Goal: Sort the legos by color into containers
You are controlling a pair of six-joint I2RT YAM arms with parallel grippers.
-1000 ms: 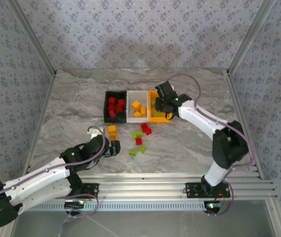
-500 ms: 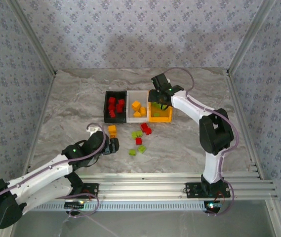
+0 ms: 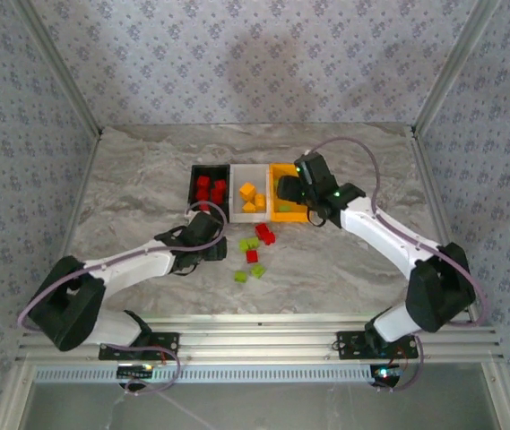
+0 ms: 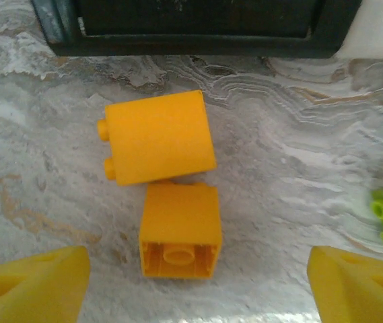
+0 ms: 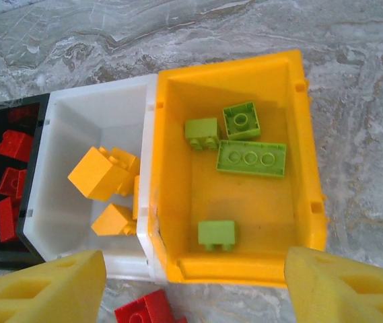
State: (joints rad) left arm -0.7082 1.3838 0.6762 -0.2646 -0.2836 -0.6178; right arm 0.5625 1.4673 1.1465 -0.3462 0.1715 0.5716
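Note:
Two orange-yellow legos point(image 4: 159, 136) point(image 4: 180, 230) lie touching on the marble, just short of the black container point(image 4: 191, 40). My left gripper point(image 4: 191, 289) point(image 3: 205, 240) hangs open over them, the nearer brick just ahead of the gap between its fingers. Open and holding nothing, my right gripper point(image 5: 194, 289) point(image 3: 292, 191) hovers at the near end of the orange-yellow container point(image 5: 305, 202) point(image 3: 289, 217), where several lime green legos point(image 5: 252, 158) lie. The white container point(image 5: 63, 134) point(image 3: 235, 193) holds orange-yellow legos point(image 5: 97, 175), the black one point(image 3: 193, 193) red legos point(image 5: 13, 145).
Loose red legos point(image 3: 264, 233) point(image 3: 252, 256) and green legos point(image 3: 250, 243) point(image 3: 240, 276) are scattered on the marble in front of the containers. One red brick point(image 5: 147, 311) lies just in front of the white container. Patterned walls close in the table's sides and back.
My left arm has swung from the near left up to the two orange-yellow bricks, its jaws narrowing a little. The right gripper has opened over the orange-yellow container and shifted slightly right.

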